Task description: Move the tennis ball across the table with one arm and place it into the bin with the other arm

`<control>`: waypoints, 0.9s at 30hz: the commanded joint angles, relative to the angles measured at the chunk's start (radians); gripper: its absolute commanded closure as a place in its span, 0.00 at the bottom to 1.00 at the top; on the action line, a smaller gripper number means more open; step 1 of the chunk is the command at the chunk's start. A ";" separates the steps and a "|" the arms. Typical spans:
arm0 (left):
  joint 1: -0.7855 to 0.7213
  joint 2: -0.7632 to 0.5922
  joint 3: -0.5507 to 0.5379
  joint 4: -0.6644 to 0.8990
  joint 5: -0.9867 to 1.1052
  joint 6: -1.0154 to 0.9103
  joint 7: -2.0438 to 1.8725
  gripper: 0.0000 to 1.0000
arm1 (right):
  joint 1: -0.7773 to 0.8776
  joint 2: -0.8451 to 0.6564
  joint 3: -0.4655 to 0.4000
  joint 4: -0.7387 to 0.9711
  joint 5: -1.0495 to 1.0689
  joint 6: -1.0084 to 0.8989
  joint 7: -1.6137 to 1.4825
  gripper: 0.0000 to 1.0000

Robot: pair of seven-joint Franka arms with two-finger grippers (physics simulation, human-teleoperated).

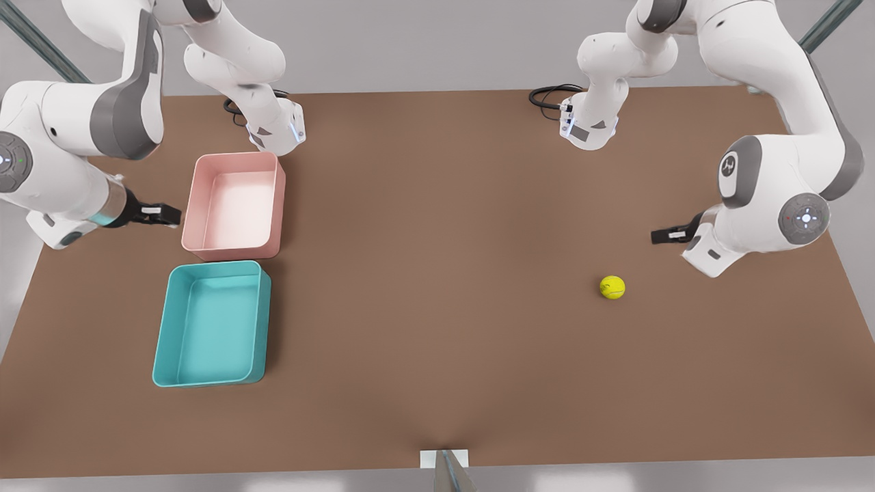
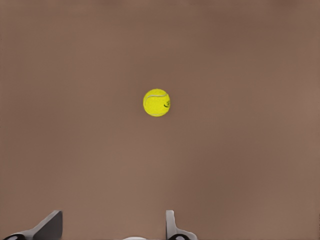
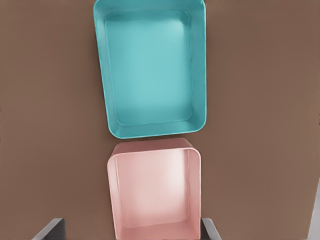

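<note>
Front view: left gripper (image 1: 657, 236), fingers apart, hovers near the tennis ball (image 1: 612, 287); a glancing touch could roll it away. Right gripper (image 1: 172, 216), also apart, waits far from the ball, beside the pink tub (image 1: 234, 206) and bin (image 1: 212, 324).

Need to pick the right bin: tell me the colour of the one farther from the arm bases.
Teal bin; clearest in the right wrist view.

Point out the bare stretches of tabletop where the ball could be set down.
The widest bare stretch of the table runs between the tennis ball and the teal bin. The near edge is also bare. It is crowded where the pink tub sits close beside the bin.
</note>
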 commanded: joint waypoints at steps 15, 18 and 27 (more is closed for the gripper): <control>0.035 0.035 0.018 -0.541 0.169 0.909 1.645 0.79 | -0.001 0.157 -0.009 0.052 0.026 0.161 0.059 0.00; 0.055 0.147 0.020 -0.530 0.164 0.911 1.947 0.79 | 0.001 0.159 -0.009 0.052 0.026 0.161 0.059 0.00; 0.049 0.159 0.018 -0.604 0.291 0.998 1.838 0.79 | -0.001 0.126 -0.009 0.038 0.023 0.155 0.057 0.00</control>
